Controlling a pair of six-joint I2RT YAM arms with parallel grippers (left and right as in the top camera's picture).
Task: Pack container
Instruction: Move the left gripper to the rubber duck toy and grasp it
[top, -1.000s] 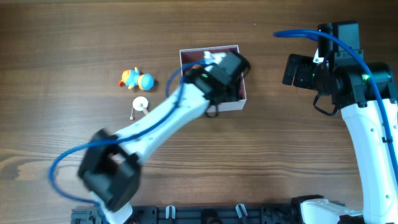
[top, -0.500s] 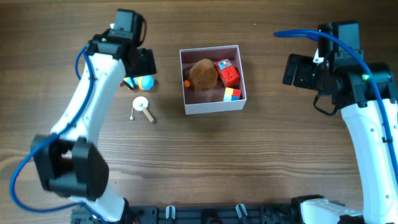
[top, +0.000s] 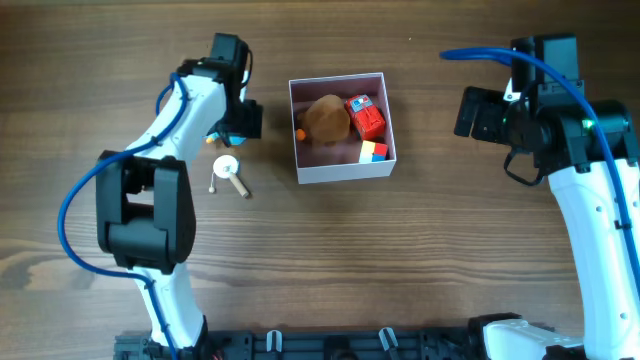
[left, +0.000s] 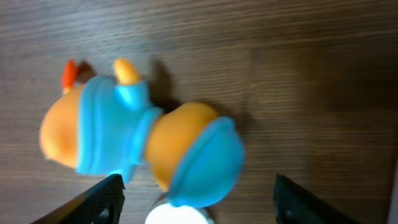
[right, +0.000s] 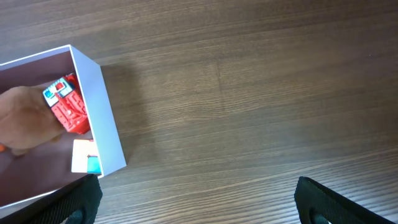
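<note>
The container (top: 345, 170) is a square white-walled box near the table's middle. It holds a brown plush toy (top: 326, 118), a red toy (top: 365, 116) and a small coloured block (top: 373, 151). It also shows in the right wrist view (right: 99, 118). An orange and blue duck toy (left: 143, 149) lies on the wood, mostly hidden under my left arm in the overhead view. My left gripper (left: 196, 202) is open and empty just above it. A white round toy with a wooden handle (top: 230, 172) lies below the duck. My right gripper (right: 199, 202) is open and empty, right of the container.
The wooden table (top: 430, 240) stretches around the container. A black rail (top: 330, 345) runs along the front edge.
My left arm left the container, swung to the far left, and now hovers over the duck toy. The brown plush now lies in the container. The right arm has not moved.
</note>
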